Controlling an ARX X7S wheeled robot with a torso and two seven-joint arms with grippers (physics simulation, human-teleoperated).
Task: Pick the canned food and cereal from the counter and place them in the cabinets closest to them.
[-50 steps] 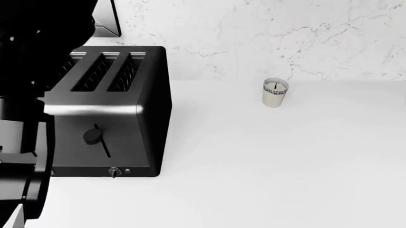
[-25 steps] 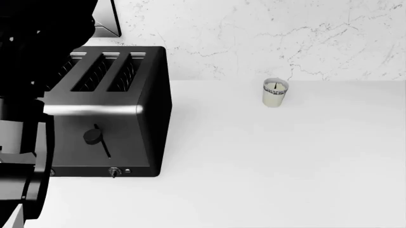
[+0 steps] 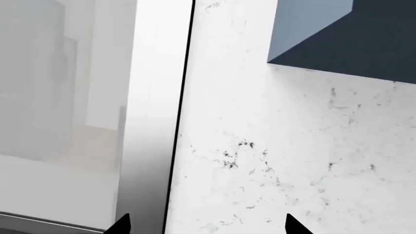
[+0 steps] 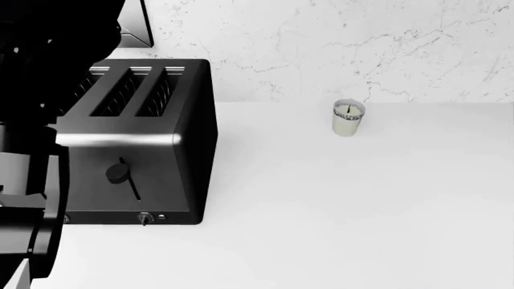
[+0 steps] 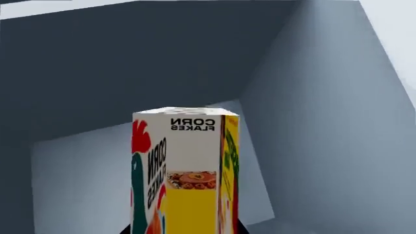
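The upright yellow-and-white cardboard box reading "CORN FLAKES" (image 5: 185, 170) fills the near field of the right wrist view and serves as the landmark here. Only a sliver of dark fingertip shows at its lower edge on either side, so the right gripper appears to be clamped on the cereal box from its base, though the contact itself is out of frame. Judged from its build, the box is light and stiff but thin-walled: it would dent under hard squeeze and could pivot in a narrow hold, so the broad faces low on the body are the sound place to grip. Around and behind the box stands the blue-grey cabinet interior (image 5: 97, 63), its back panel beyond the box, which puts the right arm raised and reaching into the cupboard. In the left wrist view the left gripper (image 3: 204, 225) shows two black fingertips spread apart with nothing between them, facing a white veined marble wall (image 3: 293, 146). The small tin is in none of the views; on the plain white smooth counter (image 4: 362, 211) stand only a black four-slot toaster (image 4: 141, 144) and a small cream candle (image 4: 348, 117).
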